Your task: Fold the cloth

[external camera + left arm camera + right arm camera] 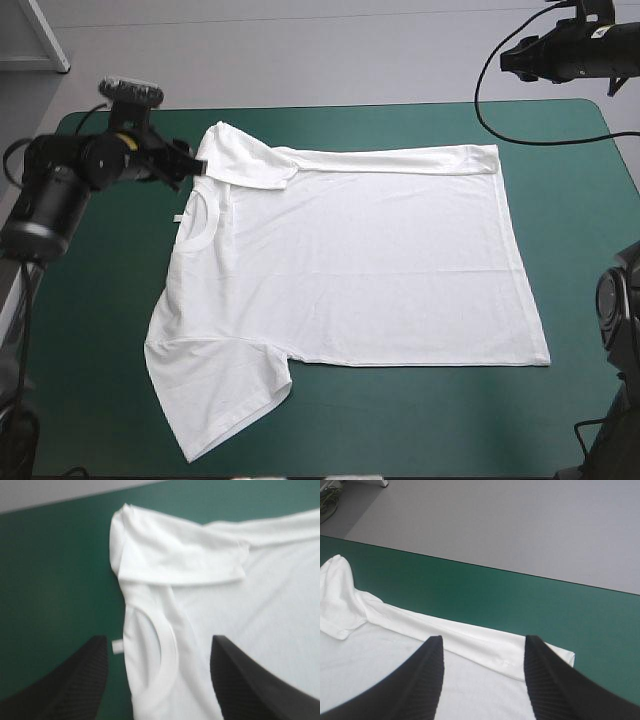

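Observation:
The white T-shirt [350,260] lies spread on the teal-green cover, collar toward the table's left, with its far strip and far sleeve [248,160] folded over onto the body. My left gripper [190,160] hovers open beside the collar [162,665], nothing between its fingers [75,680]. The folded sleeve [175,550] lies just ahead of it. My right gripper [515,55] is raised past the table's far right edge, open and empty. In the right wrist view its fingers [415,685] frame part of the folded far strip [470,640], its corner [565,655] beyond the right finger.
The near sleeve [215,395] reaches toward the table's front edge. Bare teal-green cover [580,250] lies right of the hem and along the far edge [495,590]. A small white tag [117,646] sticks out beside the collar.

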